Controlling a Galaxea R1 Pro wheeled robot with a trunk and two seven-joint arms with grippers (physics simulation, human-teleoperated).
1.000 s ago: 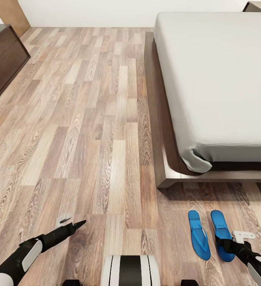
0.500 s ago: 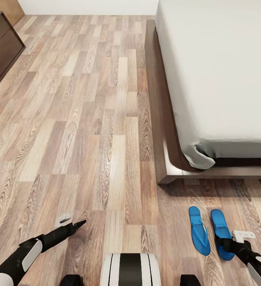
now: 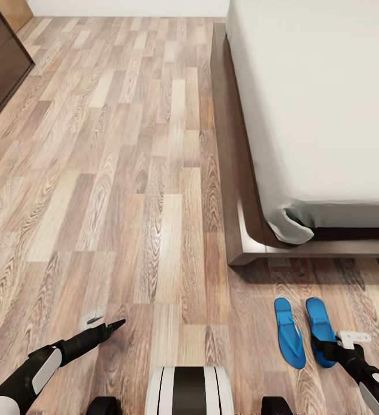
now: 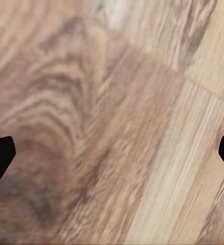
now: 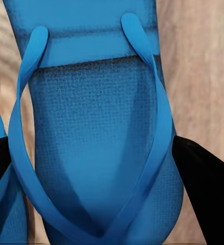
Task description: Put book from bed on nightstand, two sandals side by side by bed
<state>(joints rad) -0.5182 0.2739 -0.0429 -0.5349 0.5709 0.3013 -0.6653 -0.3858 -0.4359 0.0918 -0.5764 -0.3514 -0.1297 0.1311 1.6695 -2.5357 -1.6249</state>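
Low in the frame's right corner, black right gripper (image 3: 326, 349) spread either side of bright blue flat sandal (image 3: 321, 337), twin blue sandal (image 3: 288, 332) just beside, black left gripper (image 3: 115, 325) spread over wood-plank floor (image 3: 126, 173).

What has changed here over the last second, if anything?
Mostly the camera tipped down: the bed and floor slid up in the picture, leaving only a thin strip of the far wall. The two sandals still lie side by side on the floor at the bed's foot. The right hand stays at the right sandal, fingers on either side of it, and the left hand still hangs open over bare floor.
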